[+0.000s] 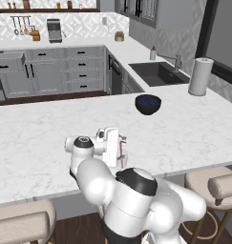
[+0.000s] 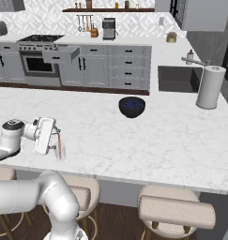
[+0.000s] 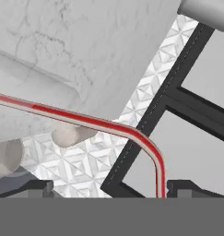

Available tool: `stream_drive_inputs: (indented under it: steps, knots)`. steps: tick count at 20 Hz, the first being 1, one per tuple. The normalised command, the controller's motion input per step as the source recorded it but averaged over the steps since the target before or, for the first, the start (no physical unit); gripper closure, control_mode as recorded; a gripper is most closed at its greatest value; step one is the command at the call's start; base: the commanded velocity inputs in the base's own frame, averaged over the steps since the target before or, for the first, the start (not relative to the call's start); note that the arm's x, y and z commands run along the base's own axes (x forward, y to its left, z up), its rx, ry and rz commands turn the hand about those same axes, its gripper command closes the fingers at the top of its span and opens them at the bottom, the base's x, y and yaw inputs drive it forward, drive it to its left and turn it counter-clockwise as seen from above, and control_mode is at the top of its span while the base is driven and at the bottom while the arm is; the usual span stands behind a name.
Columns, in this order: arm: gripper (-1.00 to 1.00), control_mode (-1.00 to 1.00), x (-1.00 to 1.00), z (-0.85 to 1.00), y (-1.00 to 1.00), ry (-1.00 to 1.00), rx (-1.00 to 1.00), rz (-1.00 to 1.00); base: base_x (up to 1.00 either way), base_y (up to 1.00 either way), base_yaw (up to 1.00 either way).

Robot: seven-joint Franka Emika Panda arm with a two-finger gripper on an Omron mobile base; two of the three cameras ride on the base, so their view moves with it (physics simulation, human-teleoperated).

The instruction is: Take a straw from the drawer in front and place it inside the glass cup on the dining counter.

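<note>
The hand [image 2: 53, 138] sits at the left middle of the right base view, turned sideways over the near edge of the bench [image 2: 171, 140], and at the lower centre of the left base view. In the hand view the straw [image 3: 85, 120] runs in from the left edge, bends and drops down between the two dark tips at the bottom of the frame, and the tips are wide apart, so the hand looks open, with the straw loose between them.

In the right base view the straw shows as a thin red line standing just right of the hand, its lower part at the glass cup [image 2: 60, 152], a faint clear tumbler on the bench directly under the hand. In the left base view the same red line runs down beside the hand toward the cup. The tip looks to be already inside the rim, though the cup is faint.

Further out, the dark blue bowl [image 2: 132, 106] sits mid-bench, well apart from the cup. The drawer [image 2: 59, 55] stands pulled open in the upper left of the right base view, by the oven.

As a judgement: fetching and carrying are done. What remains is backing the hand away.
</note>
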Motion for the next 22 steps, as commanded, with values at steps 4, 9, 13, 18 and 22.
stream_drive_inputs:
  steps: [4, 9, 13, 18, 22]
  knots:
    - [-1.0, -1.0, 0.0, 0.11, 0.0, 0.09, 0.3, 0.0, 0.0, 0.0, 0.0]
    - [-1.0, -1.0, 0.0, 0.01, 0.0, 0.1, 0.33, 0.0, 0.0, 0.0, 0.0]
    - [-1.0, -1.0, -0.24, 0.21, 0.0, 0.01, 0.32, 0.0, 0.0, 0.0, 0.0]
    - [-1.0, -1.0, -0.66, 0.64, 0.0, -0.01, 0.29, 0.0, 0.0, 0.0, 0.0]
    - [-1.0, -1.0, -0.96, 0.79, -0.23, -0.04, 0.3, 0.0, 0.0, 0.0, 0.0]
